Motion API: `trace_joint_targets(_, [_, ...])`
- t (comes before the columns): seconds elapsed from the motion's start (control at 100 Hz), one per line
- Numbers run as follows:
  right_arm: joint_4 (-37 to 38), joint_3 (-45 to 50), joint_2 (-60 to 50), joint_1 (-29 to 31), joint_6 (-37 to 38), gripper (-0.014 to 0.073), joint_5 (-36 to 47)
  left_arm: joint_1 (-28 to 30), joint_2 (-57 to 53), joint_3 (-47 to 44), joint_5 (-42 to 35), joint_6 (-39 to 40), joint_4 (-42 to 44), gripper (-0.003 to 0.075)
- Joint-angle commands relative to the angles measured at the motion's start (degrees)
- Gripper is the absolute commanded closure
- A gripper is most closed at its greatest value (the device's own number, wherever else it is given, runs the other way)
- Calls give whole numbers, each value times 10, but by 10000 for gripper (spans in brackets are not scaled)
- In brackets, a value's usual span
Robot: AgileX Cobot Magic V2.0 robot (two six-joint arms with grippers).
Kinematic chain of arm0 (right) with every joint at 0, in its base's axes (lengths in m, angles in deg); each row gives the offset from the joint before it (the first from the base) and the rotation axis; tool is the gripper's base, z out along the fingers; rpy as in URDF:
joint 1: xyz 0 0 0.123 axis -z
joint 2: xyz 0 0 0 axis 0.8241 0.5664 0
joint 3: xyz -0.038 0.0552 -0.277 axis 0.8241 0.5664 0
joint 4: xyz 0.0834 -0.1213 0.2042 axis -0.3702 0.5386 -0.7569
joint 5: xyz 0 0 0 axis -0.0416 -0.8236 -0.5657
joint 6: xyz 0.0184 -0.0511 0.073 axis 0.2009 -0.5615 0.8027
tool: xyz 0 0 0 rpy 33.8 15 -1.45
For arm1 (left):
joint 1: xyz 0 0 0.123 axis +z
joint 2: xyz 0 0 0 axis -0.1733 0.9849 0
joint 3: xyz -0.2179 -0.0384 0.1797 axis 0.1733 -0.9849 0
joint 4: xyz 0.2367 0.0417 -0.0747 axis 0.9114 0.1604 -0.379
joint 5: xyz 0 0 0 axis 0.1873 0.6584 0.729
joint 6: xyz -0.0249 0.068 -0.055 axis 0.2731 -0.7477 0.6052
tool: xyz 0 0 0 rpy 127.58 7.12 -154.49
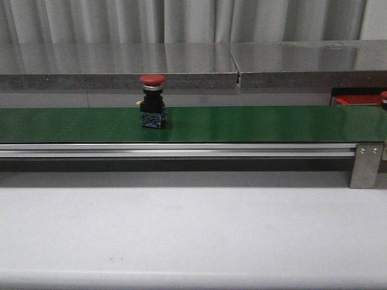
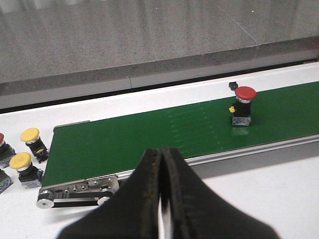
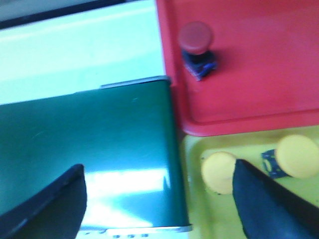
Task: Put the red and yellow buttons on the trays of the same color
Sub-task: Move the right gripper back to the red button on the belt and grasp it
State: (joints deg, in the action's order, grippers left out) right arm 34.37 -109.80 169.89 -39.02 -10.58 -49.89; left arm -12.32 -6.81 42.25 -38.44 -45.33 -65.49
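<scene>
A red button [image 1: 153,100] stands upright mid-belt [image 1: 254,124], far edge side. Our left gripper [image 2: 160,199] has jaws pressed together; our right gripper [image 3: 159,199], jaws spread, hovers where belt meets red tray [image 3: 259,74] and yellow tray [image 3: 199,209].

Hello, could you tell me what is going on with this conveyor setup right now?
A red button stands upright on the green belt, with nothing holding it. The left gripper is shut and empty, on the near side of the belt; two yellow buttons wait on the table past the belt's end. The right gripper is open over the other end, above the trays: the red tray already holds one red button, and the yellow tray holds two yellow ones.
</scene>
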Motion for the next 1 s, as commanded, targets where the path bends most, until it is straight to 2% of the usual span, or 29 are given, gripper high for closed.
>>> trace_joint_targets(0.0, [14,-31,-24,-44,-9,-2,1,-4,5,13,-41,4,-8,741])
trace_joint_targets(0.15, [27,-43,-23,-124,-9,-2,-1,-4,5,13,-41,4,-8,741])
trace_joint_targets(0.37, [46,-51,-15,-207,-9,-2,-18,-4,5,13,-41,4,-8,741])
trace_joint_targets(0.64, [70,-139,50,-264,-21,-2,-114,-4,5,13,-41,4,-9,741])
trace_joint_targets(0.99, [68,-264,150,-335,-110,-2,-198,-4,5,13,-41,4,-9,741])
